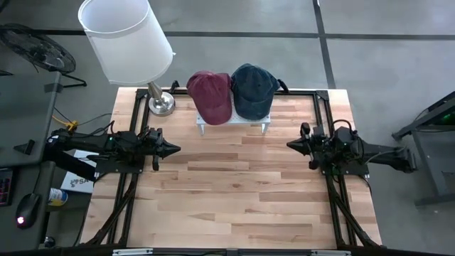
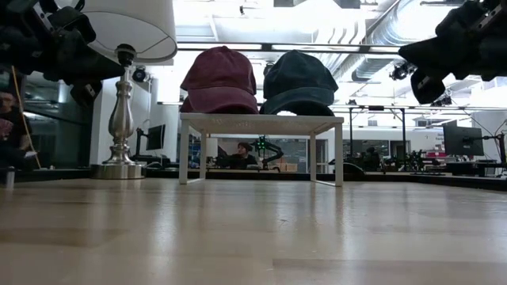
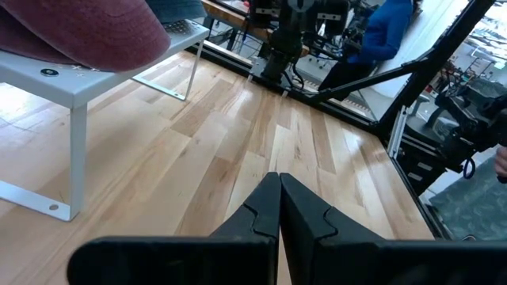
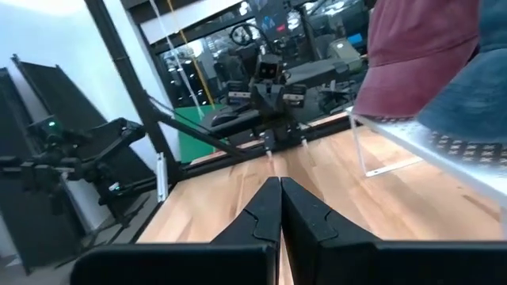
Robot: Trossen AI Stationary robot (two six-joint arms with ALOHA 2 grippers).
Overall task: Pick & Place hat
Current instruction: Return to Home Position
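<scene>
Left gripper (image 1: 173, 149): fingers (image 3: 257, 218) pressed together, holding nothing, raised over the left side of the table (image 1: 234, 203), tips pointing inward. Right gripper (image 1: 291, 144): fingers (image 4: 257, 215) also closed tight on nothing, raised over the right side, tips facing the left one, well apart from it. Red cap (image 1: 211, 96) and blue cap (image 1: 253, 90) sit side by side, touching, on the white shelf (image 1: 234, 123) at the table's far middle. Red is on the lamp side. Lamp (image 1: 125, 39) stands just beside the shelf, near the far left corner.
</scene>
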